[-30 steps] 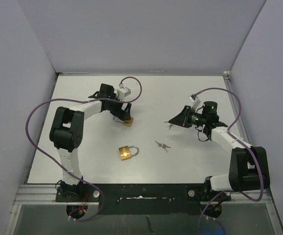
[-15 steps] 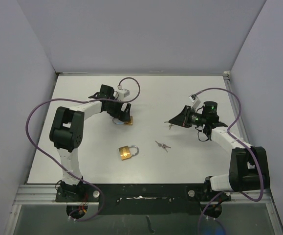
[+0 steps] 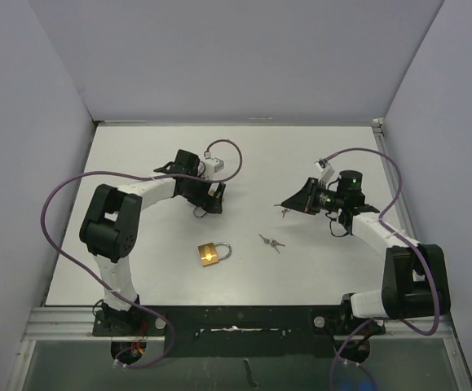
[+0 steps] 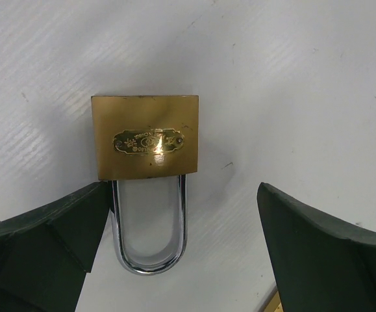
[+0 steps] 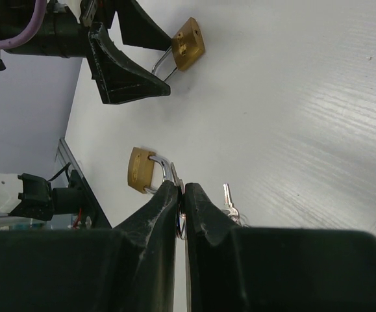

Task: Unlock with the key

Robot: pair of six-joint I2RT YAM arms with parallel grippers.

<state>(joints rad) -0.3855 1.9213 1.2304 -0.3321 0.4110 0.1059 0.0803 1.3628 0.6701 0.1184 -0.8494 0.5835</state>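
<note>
A brass padlock [image 4: 145, 136] lies flat on the white table, its steel shackle [image 4: 150, 253] pointing toward my left gripper [image 4: 181, 260]. That gripper is open, one finger on each side of the shackle, the left finger [image 4: 45, 240] against it. In the top view the left gripper [image 3: 209, 198] covers this padlock. My right gripper [image 5: 181, 192] is shut on a key [image 5: 177, 188], held above the table at the right [image 3: 284, 205]. A second brass padlock [image 3: 212, 253] lies nearer the front, also seen in the right wrist view [image 5: 142, 170].
A loose pair of keys [image 3: 271, 243] lies on the table between the second padlock and my right arm, seen in the right wrist view too [image 5: 230, 203]. Purple cables loop off both arms. Grey walls close in the table on three sides.
My left gripper has shifted toward the front over the far padlock, which now sits between its open fingers. The right arm and its key have not moved.
</note>
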